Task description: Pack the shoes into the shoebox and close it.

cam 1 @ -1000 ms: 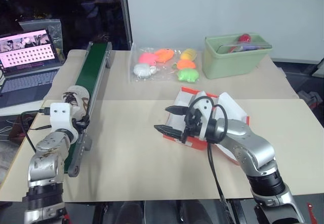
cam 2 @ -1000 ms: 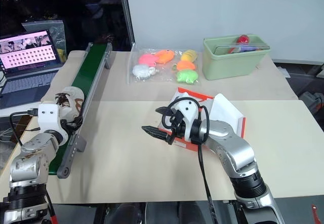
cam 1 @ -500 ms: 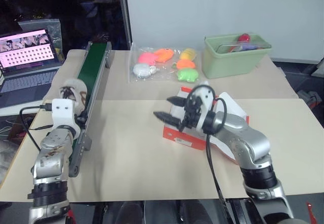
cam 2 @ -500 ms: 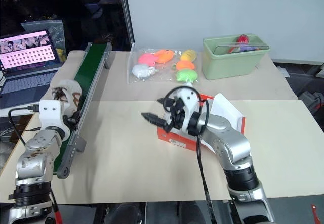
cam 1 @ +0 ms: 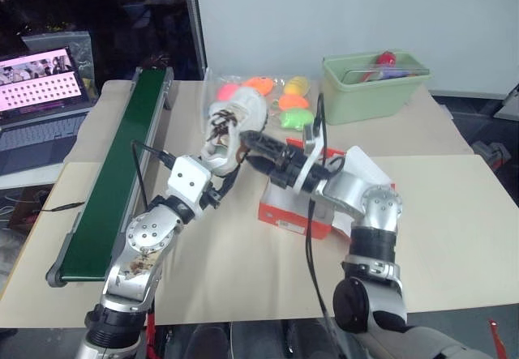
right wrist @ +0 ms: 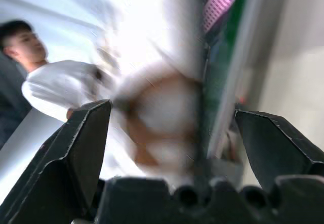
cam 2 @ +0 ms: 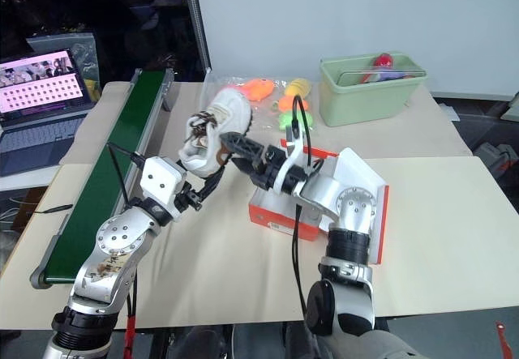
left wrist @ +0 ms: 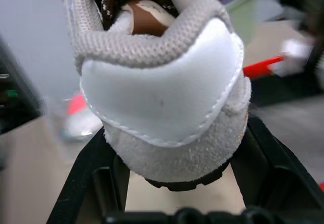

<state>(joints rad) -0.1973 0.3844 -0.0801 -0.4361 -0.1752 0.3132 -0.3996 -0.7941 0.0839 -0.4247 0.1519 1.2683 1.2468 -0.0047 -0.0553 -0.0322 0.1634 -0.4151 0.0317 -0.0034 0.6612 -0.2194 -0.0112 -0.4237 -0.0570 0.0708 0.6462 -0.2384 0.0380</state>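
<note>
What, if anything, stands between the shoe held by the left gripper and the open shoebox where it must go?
The open right gripper hangs in the air between the shoe, held by the left gripper, and the shoebox, with its arm reaching over the box.

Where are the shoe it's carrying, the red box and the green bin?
shoe (cam 1: pixel 238 122): left eye view, on its white side.
red box (cam 1: pixel 285 211): left eye view, on its red front wall.
green bin (cam 1: pixel 369 98): left eye view, on its front wall.
</note>
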